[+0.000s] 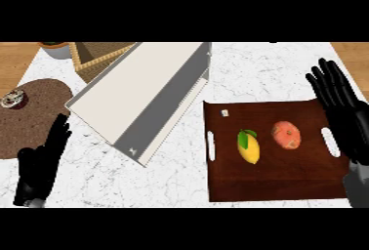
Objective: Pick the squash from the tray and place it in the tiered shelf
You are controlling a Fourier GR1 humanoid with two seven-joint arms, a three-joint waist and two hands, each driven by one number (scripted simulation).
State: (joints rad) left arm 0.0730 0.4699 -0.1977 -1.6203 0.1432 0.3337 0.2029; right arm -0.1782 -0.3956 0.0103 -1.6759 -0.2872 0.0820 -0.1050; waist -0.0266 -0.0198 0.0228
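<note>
Marble counter (288, 68), seen from steeply above. A dark brown tray (274, 183) with two white handle slots lies at the right side.

On the tray: a yellow squash (249, 149) with a green stem end, lying lengthwise near the tray's middle, untouched by either hand. Just beside it to the right, apart from it, a reddish-orange round fruit (287, 135). A small white tag sits near the tray's upper left corner.

The right hand (338, 105) is over the tray's right edge, fingers straight and spread, pointing away from the robot, holding nothing. It is well apart from the squash; the round fruit lies between them.

The left hand (42, 166) shows at the lower left over the counter, fingers straight and together, holding nothing.

The tiered shelf (144, 97), white with grey inner faces, stands diagonally at centre-left, its lower corner near the tray's left edge. Behind it, a woven basket (97, 56) and a pot's rim (56, 48). At far left, a brown round mat (32, 117) with a small round object (13, 99) on it.
</note>
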